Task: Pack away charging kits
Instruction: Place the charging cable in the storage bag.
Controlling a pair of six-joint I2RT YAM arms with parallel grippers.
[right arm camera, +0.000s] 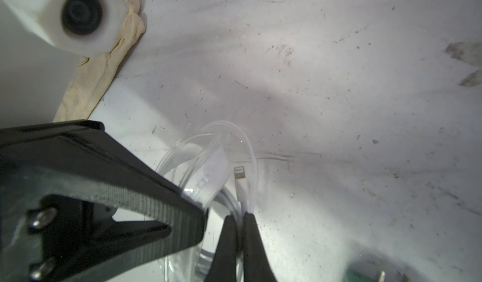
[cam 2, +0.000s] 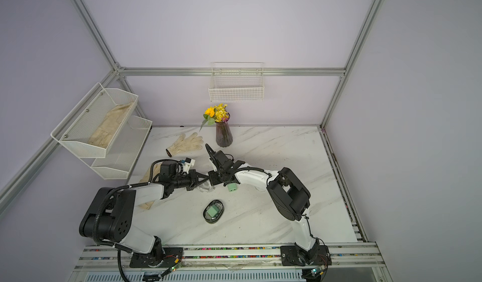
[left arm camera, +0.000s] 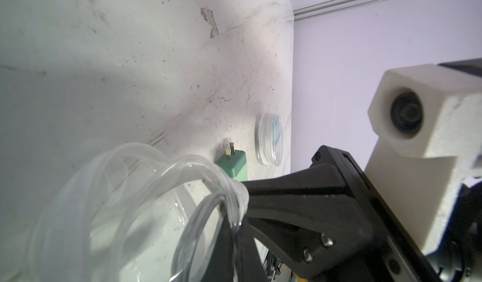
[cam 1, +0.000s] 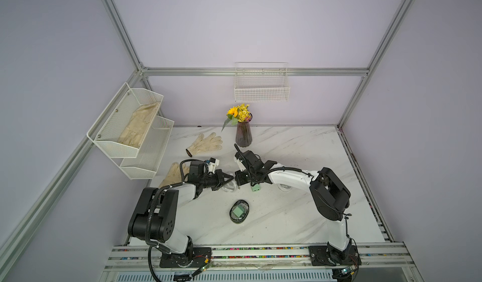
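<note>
Your left gripper (left arm camera: 238,203) is squeezed shut on the rim of the open clear case (left arm camera: 125,202). That case is near the middle of the white table (cam 1: 300,150), and its two halves stand apart.

Your right gripper (right arm camera: 238,215) comes in from the other side, and the two grippers almost meet. Its two thin fingers (right arm camera: 254,241) are pinched tight on the white cable (right arm camera: 241,189). The cable curls in loops at the mouth of the open case, with its little metal end poking out past the fingers. You cannot tell how much of the cable is inside.

The bare green plug (cam 1: 256,188) lies on the table just beside the right gripper, with its two prongs showing. It is not in any case.

The packed green plug (cam 1: 238,211) sits inside a shut case (cam 1: 246,206), closer to the arm bases and well apart from both grippers.

The far shut case (left arm camera: 270,140) lies past the bare green plug, and something blue shows through it.

A cream glove (cam 1: 206,143) lies near the back of the table.
</note>
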